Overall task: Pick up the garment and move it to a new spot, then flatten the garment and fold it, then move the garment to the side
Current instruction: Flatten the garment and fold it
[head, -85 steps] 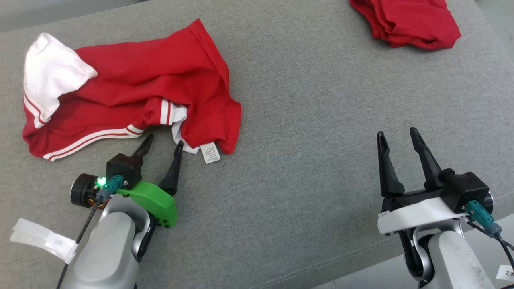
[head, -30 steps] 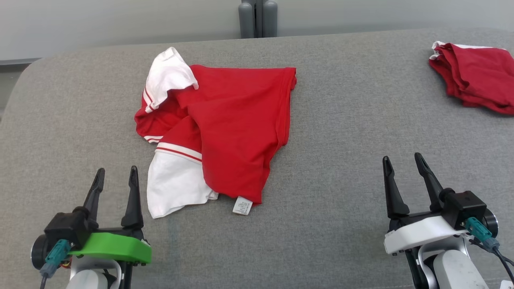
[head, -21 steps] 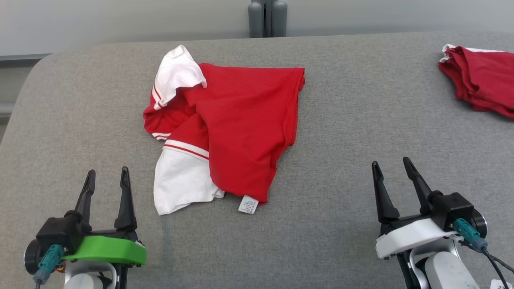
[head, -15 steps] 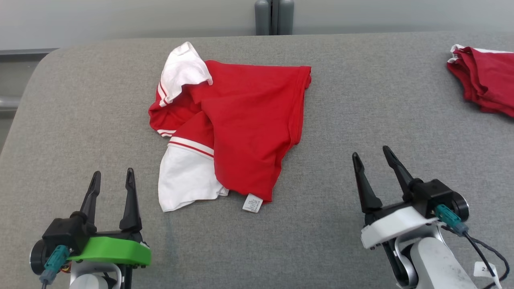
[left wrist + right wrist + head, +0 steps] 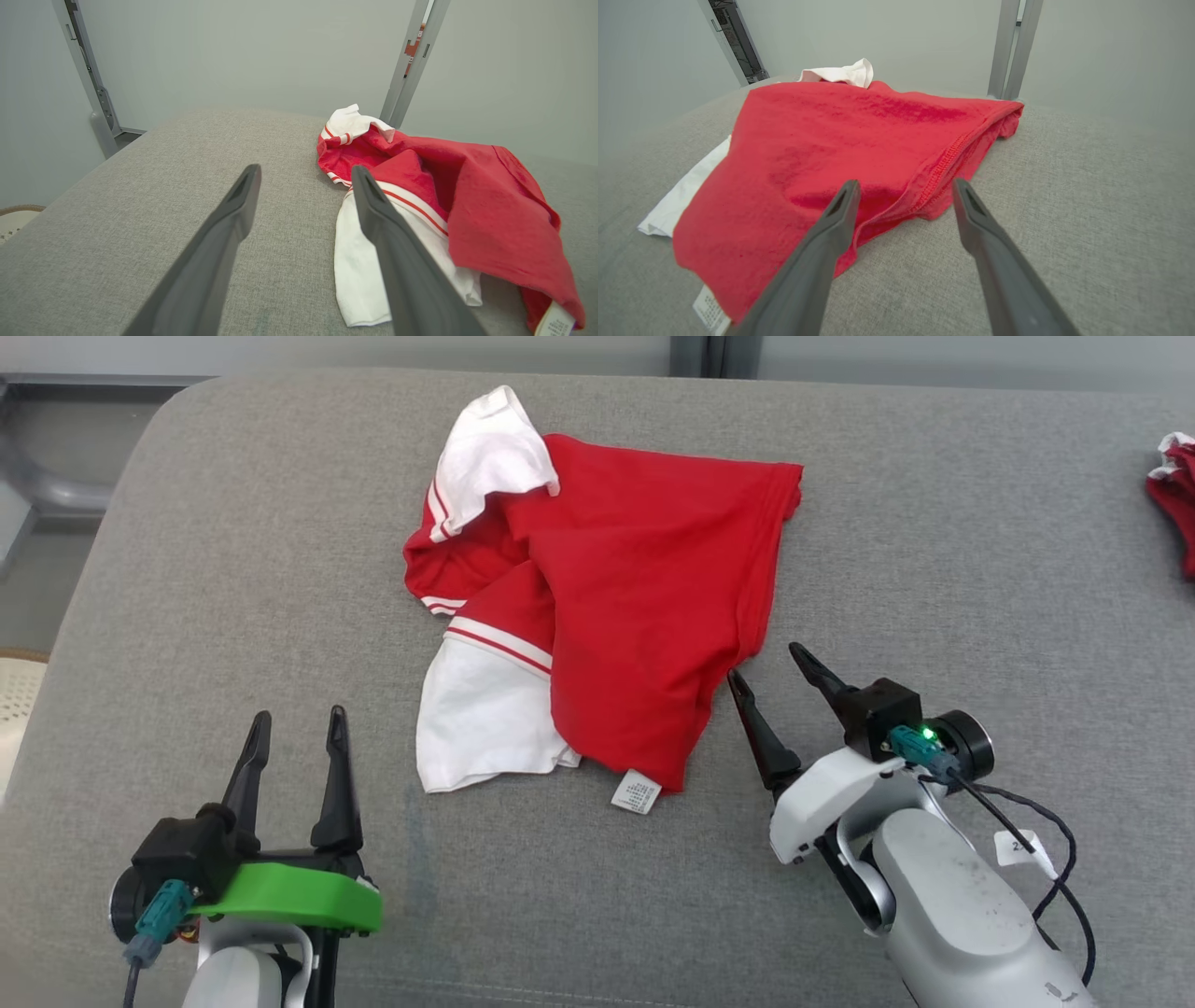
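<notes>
Fingers (image 5: 833, 235) of my right gripper (image 5: 764, 663) are spread, tips just at the right hem of the red garment (image 5: 644, 616) lying mid grey cushion (image 5: 934, 523), long axis running away from me, so I'd grab with right; left gripper (image 5: 299, 714), also spread, sits farther off

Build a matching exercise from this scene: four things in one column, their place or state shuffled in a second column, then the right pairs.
Column A
1. left claw
2. right claw
3. care label
4. second red cloth

Column B
a. at the right edge of the head view, apart from the garment
b. open, tips next to the garment's red hem
c. open, over bare grey cushion, apart from the garment
d. white, at the garment's near edge

Pairs: 1-c, 2-b, 3-d, 4-a
</notes>
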Motion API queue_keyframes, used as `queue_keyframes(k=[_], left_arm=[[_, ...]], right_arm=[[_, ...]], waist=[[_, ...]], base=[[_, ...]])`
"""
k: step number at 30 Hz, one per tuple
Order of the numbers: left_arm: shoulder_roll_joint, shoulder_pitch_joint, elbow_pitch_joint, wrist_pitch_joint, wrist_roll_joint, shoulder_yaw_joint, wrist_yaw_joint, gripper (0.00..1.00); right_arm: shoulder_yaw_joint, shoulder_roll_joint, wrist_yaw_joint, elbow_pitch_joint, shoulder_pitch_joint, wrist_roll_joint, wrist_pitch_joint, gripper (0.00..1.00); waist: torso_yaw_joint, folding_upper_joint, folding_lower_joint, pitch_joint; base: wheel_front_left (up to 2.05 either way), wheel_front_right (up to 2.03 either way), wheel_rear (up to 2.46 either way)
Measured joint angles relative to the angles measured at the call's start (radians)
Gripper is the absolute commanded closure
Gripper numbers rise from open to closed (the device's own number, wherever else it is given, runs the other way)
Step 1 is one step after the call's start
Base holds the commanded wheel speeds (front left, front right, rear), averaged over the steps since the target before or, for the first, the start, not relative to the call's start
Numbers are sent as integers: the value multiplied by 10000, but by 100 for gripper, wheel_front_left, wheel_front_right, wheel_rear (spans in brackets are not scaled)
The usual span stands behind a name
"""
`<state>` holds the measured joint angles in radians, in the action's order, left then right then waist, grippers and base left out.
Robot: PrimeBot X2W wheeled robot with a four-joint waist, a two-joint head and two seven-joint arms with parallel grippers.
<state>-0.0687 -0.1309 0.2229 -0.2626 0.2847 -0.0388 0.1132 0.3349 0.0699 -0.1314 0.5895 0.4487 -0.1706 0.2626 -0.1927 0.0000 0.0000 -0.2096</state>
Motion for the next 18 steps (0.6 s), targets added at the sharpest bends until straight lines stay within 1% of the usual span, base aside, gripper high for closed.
queue_keyframes(k=[5, 11, 12, 13, 14, 18], left_arm=[[117, -127, 115, 0, -19, -25, 56, 0], [153, -187, 136, 0, -40, -27, 98, 0], [157, -188, 142, 0, -40, -25, 100, 0], [159, -189, 146, 0, -42, -25, 102, 0], [163, -189, 150, 0, -48, -27, 107, 0], [169, -190, 186, 0, -71, 29, 111, 0]], right_arm=[[424, -109, 0, 1475, 605, -219, -2, 0], [899, -176, 2, 2761, 1071, -548, 0, 0], [968, -182, 2, 2924, 1153, -654, 6, 42], [1037, -186, 2, 3049, 1231, -731, 23, 64], [1137, -186, 2, 3181, 1334, -807, 31, 100], [1269, -209, -2, 3312, 1504, -1158, 29, 100]], waist=[[-366, 0, 0, -233], [-665, 0, 0, -398], [-689, 0, 0, -417], [-704, 0, 0, -428], [-712, 0, 0, -435], [-639, 0, 0, -392]], base=[[0, 0, 0], [0, 0, 0], [0, 0, 0], [0, 0, 0], [0, 0, 0], [0, 0, 0]])
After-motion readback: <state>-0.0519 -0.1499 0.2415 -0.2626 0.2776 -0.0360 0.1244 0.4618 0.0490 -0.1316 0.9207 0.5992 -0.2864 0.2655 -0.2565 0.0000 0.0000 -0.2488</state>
